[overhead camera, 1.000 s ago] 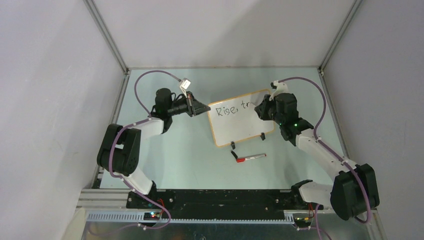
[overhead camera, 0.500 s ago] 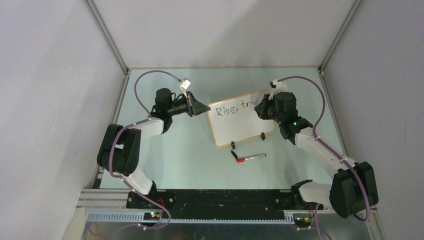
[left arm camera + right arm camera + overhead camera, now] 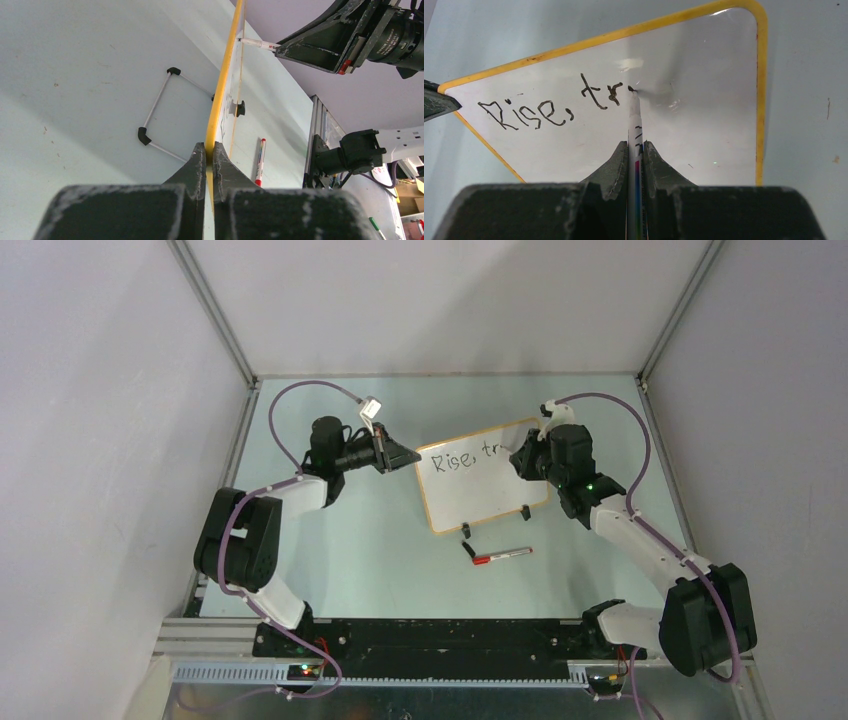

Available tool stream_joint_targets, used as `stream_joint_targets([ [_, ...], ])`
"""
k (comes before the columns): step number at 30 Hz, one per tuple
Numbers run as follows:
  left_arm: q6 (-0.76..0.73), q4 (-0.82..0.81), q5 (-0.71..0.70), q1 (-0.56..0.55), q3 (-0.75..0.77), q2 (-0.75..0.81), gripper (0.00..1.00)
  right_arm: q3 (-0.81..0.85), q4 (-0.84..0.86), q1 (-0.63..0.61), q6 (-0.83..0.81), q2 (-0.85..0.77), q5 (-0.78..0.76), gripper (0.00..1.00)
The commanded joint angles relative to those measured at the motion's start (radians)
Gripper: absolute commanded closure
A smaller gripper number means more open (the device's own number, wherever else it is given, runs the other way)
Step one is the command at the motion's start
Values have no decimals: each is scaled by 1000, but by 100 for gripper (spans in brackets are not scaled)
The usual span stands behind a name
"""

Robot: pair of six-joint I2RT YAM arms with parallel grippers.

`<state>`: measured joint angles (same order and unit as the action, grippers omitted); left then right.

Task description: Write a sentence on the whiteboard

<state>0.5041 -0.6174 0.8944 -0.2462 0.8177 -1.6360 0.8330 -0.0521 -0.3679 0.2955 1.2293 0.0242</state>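
The whiteboard, white with a yellow frame, stands tilted on the table's middle. My left gripper is shut on its left frame edge, the fingers pinching the yellow rim. My right gripper is shut on a white marker. The marker's black tip touches the board just right of the writing. The sentence reads "Rise, tr" in black, also legible in the top view as the sentence. The right gripper hovers over the board's upper right.
A red-capped marker lies on the table in front of the board, beside a small black cap. Two black clip feet hold the board's lower edge. A wire stand props it from behind. Walls enclose the table.
My right gripper has stayed in place with the marker beside the "tr". The left arm and the board have not moved.
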Motion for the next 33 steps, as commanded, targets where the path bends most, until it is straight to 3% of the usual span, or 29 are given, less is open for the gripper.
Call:
stream_joint_targets([
  [1,-44,16,-11,1,29,17,97,39,-27,6,-10,-4,-17,100],
  [33,-56,33,-13,2,35,17,98,55,-31,18,-6,5,-53,100],
])
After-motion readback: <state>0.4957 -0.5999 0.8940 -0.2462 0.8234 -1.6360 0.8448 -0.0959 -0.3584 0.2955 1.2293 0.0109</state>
